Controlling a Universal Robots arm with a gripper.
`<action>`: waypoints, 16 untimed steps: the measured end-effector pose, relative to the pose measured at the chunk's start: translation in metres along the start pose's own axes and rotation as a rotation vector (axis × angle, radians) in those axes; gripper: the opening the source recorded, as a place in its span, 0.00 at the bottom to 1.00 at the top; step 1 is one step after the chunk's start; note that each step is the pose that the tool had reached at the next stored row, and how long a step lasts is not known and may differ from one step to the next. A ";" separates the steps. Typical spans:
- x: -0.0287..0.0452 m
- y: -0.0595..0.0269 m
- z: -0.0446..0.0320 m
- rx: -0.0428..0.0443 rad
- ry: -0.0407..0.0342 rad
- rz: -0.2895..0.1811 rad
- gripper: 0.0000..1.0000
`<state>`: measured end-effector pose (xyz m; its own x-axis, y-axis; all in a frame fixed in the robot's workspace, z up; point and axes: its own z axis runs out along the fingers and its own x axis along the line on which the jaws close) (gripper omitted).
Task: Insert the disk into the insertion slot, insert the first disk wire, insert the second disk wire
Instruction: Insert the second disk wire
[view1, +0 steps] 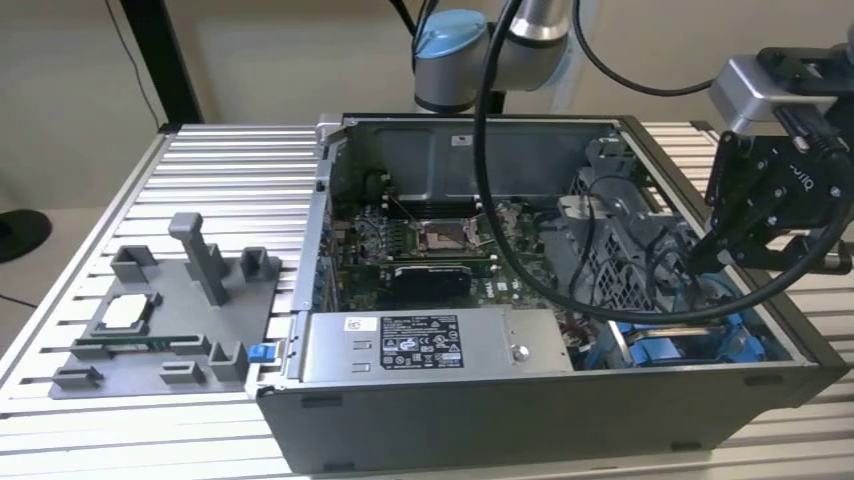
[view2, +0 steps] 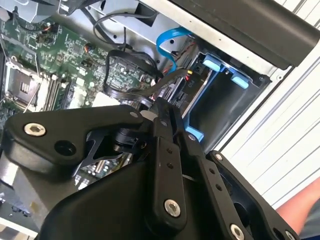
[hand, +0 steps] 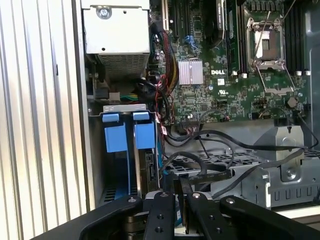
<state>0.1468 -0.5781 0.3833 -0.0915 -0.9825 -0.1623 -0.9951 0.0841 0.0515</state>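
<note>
Hand (view1: 721, 255) hangs at right edge of the exterior view, inside the open PC case (view1: 534, 410), w/ its tip down toward the case's lower-right corner. Spread or pinching? Pinching: the first wrist view shows the fingers drawn together. A black wire (hand: 202, 175) w/ a flat end lies right at the hand's tip (hand: 181, 192) in the first wrist view, touching or nearly so; held or not, we can't say.

Next out: the disk (hand: 150, 167). We judge it's already down in the insertion slot (hand: 116, 137), standing on edge betw. the blue rails, w/ its connector edge facing out toward the hand. It sits just beside the tip, not under it.

Key relation, as we read it: in the exterior view the insertion slot (view1: 667, 350) is at lower right, directly below and slightly left of the hand, near but not touching. The bay's long axis runs into the case depth, approx. in line w/ the hand's reach in the second wrist view (view2: 167, 107), where the slot (view2: 220, 100) opens just past the tip.

Case rests on the ribbed desk (view1: 227, 170).
</note>
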 end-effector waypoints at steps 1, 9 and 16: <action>0.0000 0.0000 0.0000 0.0000 -0.0001 0.000 0.00; 0.0011 0.0011 0.0059 0.0012 0.0027 0.006 0.00; 0.0029 0.0075 0.0075 0.0015 0.0048 0.006 0.00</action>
<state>0.1388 -0.5791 0.3758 -0.0975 -0.9827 -0.1572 -0.9946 0.0905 0.0510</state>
